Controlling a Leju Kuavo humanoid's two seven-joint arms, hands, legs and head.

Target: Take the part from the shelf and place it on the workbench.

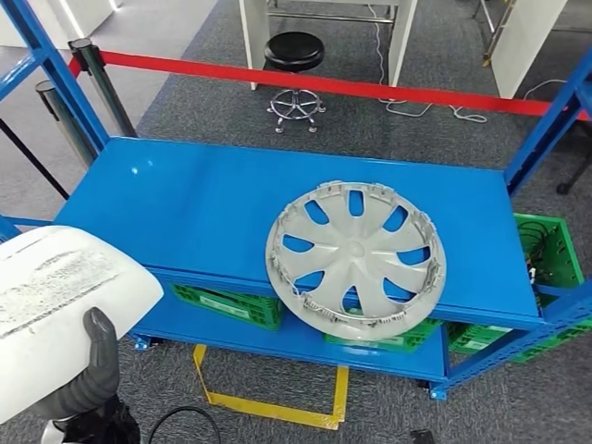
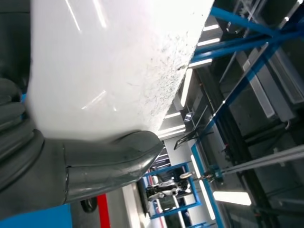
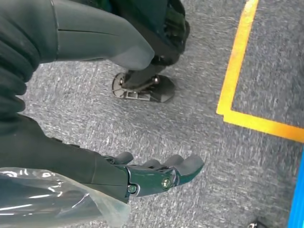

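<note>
My left hand (image 1: pixel 96 363) grips a large white curved part (image 1: pixel 63 296) at the lower left of the head view, the thumb pressed against its near edge. In the left wrist view the same white part (image 2: pixel 114 61) lies across the grey thumb (image 2: pixel 107 161). The part's far side is hidden. The blue metal surface (image 1: pixel 195 203) stretches ahead, and the held part overlaps its near left corner. My right hand (image 3: pixel 71 156) hangs over the grey carpet with its fingers (image 3: pixel 161 173) spread and nothing in them.
A silver wheel cover (image 1: pixel 356 259) lies flat on the blue surface, right of centre, overhanging the front edge. Green crates (image 1: pixel 223 303) sit on the lower level. Blue uprights (image 1: pixel 551 120) flank the sides. A red barrier band (image 1: pixel 335 85) and a black stool (image 1: pixel 294 55) stand behind. Yellow floor tape (image 1: pixel 279 407) marks the carpet.
</note>
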